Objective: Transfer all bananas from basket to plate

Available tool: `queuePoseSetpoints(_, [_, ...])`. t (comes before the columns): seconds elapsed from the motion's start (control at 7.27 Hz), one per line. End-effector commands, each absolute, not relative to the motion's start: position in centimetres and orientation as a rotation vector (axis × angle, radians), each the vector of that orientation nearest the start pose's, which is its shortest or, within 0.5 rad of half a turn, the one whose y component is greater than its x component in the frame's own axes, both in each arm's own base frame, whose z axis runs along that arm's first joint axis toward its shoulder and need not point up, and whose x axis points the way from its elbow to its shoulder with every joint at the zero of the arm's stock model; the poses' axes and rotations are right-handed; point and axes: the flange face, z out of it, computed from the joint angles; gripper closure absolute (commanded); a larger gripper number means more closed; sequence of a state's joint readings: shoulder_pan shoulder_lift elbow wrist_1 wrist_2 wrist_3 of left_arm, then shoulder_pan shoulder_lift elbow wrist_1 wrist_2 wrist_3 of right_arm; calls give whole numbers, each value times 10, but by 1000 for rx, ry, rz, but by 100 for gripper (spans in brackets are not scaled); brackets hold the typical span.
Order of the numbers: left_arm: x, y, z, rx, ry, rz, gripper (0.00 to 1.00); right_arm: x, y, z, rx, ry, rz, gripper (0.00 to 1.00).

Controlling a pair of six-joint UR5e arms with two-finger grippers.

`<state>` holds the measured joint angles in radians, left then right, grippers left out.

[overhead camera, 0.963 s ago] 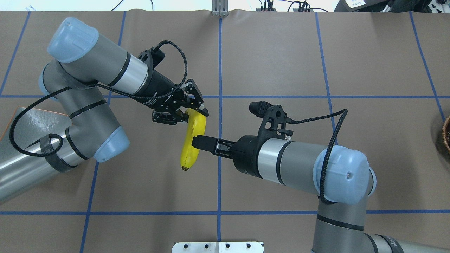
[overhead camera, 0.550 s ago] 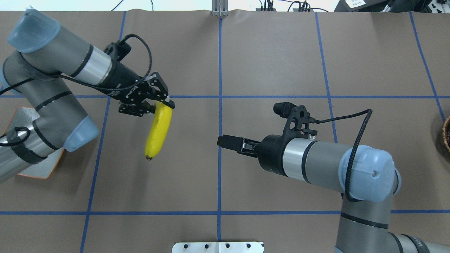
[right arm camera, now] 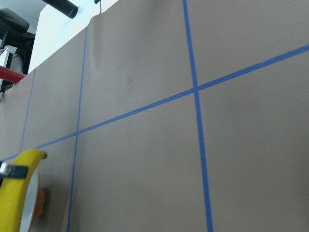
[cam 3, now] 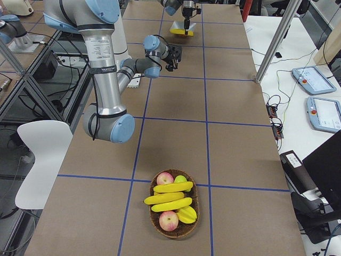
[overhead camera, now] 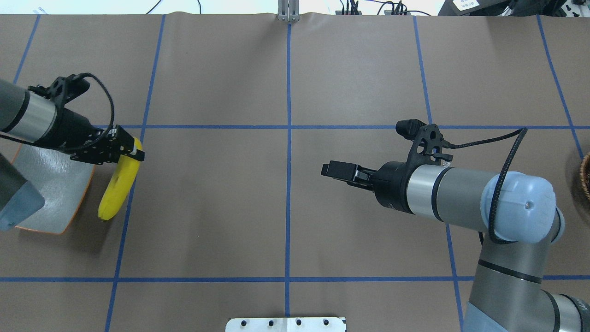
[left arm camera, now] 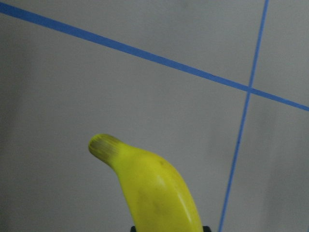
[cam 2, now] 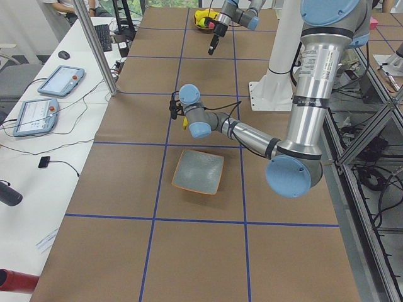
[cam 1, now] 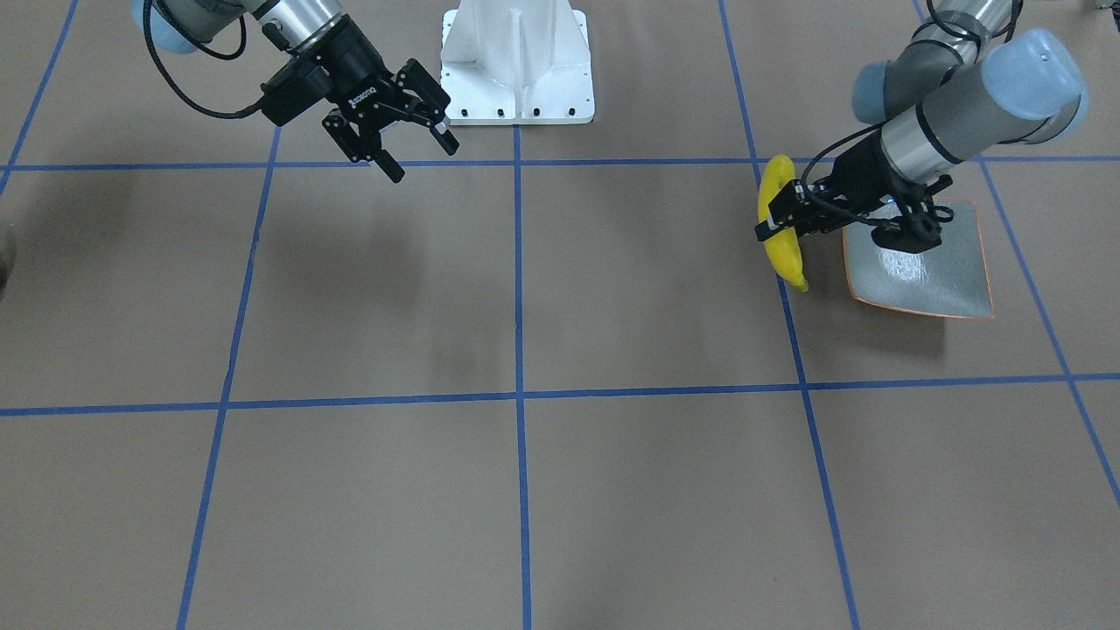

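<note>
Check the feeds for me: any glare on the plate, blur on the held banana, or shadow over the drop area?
Front-facing view: white glare patch on the plate, soft shadow along its camera-side edge. Overhead view: banana sharp, plate streaked with reflections, partly hidden by the left arm. Left wrist view: banana close up and slightly soft.

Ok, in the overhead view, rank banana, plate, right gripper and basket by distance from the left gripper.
1. Banana, held by the left gripper.
2. Plate, just beside it at the left edge.
3. Right gripper, right of centre.
4. Basket, far right edge.
</note>
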<state>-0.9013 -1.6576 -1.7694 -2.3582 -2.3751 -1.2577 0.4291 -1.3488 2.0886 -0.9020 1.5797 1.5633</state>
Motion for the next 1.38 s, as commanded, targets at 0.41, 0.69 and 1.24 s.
queuePoseSetpoints(0.41, [206,-419,541,216,928,70,100,-408,-338,252,299,-1334,359,0])
queuePoseSetpoints(0.69, [207,-422,547,224,872,51,100,-410,-339,256,297,-1326,360,0])
queuePoseSetpoints(1.24, [197,-421,560,218,821,52,88,-412,-340,259,295,-1319,361,0])
